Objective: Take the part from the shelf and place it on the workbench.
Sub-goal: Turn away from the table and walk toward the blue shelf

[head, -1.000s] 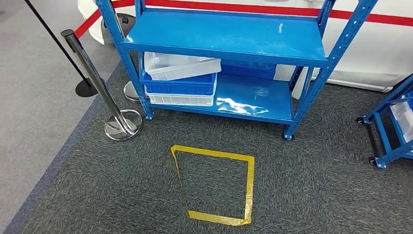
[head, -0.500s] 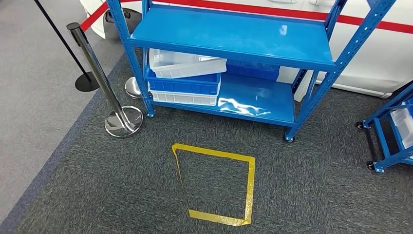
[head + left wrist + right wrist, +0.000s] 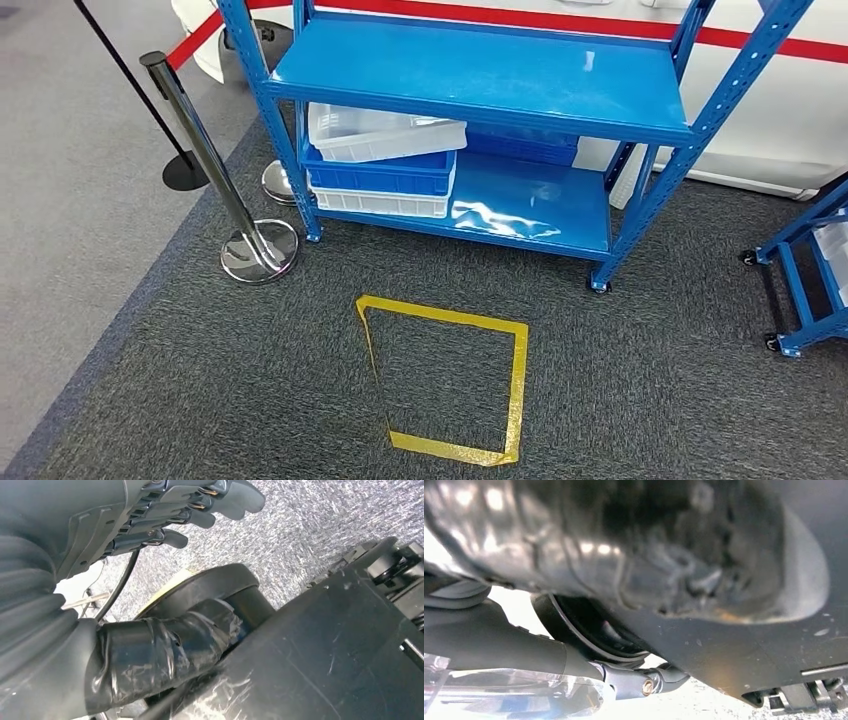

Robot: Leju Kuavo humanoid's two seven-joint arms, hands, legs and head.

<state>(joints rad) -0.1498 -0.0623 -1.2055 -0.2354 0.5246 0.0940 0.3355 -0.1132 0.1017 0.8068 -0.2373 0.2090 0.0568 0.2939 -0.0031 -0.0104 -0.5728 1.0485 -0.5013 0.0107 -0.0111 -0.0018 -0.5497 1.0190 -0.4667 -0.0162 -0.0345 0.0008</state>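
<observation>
A blue shelf (image 3: pixel 480 75) occupies the upper centre of the head view, standing on dark grey carpet (image 3: pixel 650 380). Its upper deck is bare blue. On the lower deck, at the left, sits a stack of bins: a clear bin (image 3: pixel 385 132) on top, tilted, resting on a blue bin (image 3: pixel 380 175), which rests on a white bin (image 3: pixel 380 203). Whether any bin holds the part cannot be told.

A yellow tape square (image 3: pixel 445 378) marks the carpet at lower centre. A chrome stanchion (image 3: pixel 215 170) stands at the left, just beside the shelf's left leg. A second blue rack (image 3: pixel 805 285) shows at the right edge.

The left hand (image 3: pixel 165 515) hangs above the carpet, fingers slightly curled and apart, holding nothing. The right hand's state cannot be told from the blurred right wrist view.
</observation>
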